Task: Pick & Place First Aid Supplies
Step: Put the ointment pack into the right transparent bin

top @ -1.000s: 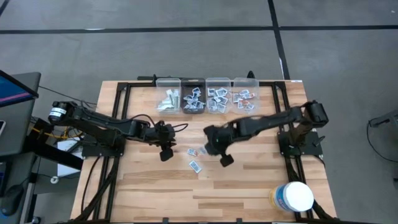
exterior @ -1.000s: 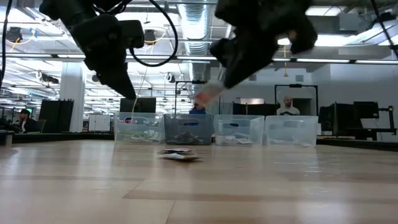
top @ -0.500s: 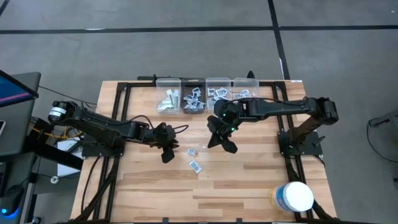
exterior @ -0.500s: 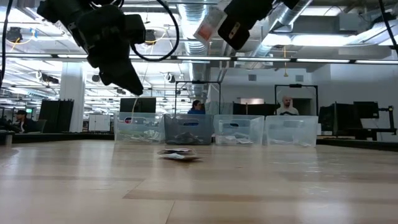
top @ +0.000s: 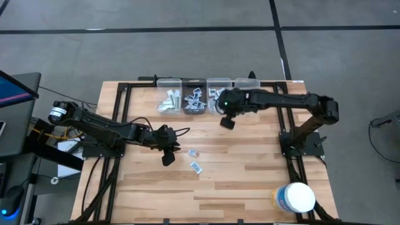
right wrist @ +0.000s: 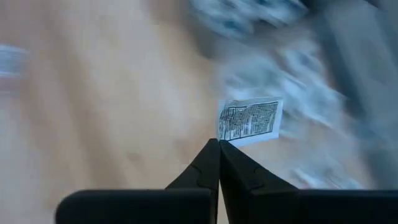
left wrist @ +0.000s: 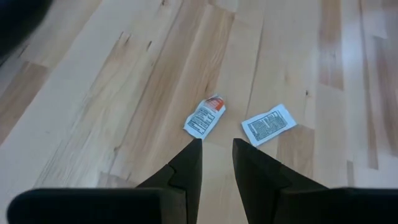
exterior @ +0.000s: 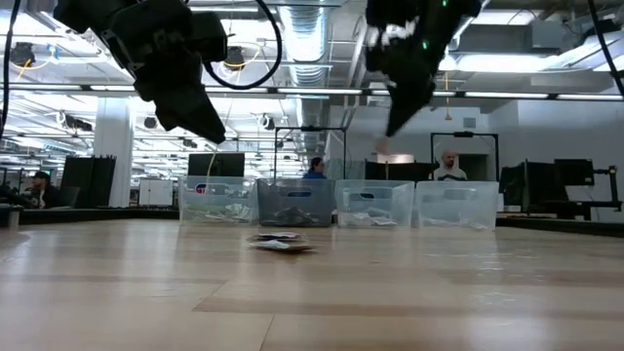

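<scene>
Two small white packets lie flat on the wood: one with red print (left wrist: 204,116) (top: 194,152) and one with black print. In the low view they show as one flat pile of packets (exterior: 281,242). My left gripper (left wrist: 216,146) (top: 167,156) hangs open above the table, just short of them. My right gripper (right wrist: 219,144) (top: 227,122) is raised near the far edge, beside the clear bins, shut on another white printed packet (right wrist: 249,121). My right gripper pinches the printed packet by its lower corner (right wrist: 225,138) between the two fingertips. The rest of the packet stands out past the fingers. It is lifted clear of the table, and the fingers (exterior: 398,122) point down.
Three clear bins and one dark bin stand in a row at the far edge (top: 169,97) (top: 194,98) (top: 219,97) (top: 245,94), each holding packets. A large white round tub (top: 295,198) sits at the near right corner. Bare wood lies across the near half. People show in the room beyond.
My right gripper has risen from the middle of the table and swung toward the far edge, ending beside the bins with the packet carried clear. The two packets on the wood have stayed put.
</scene>
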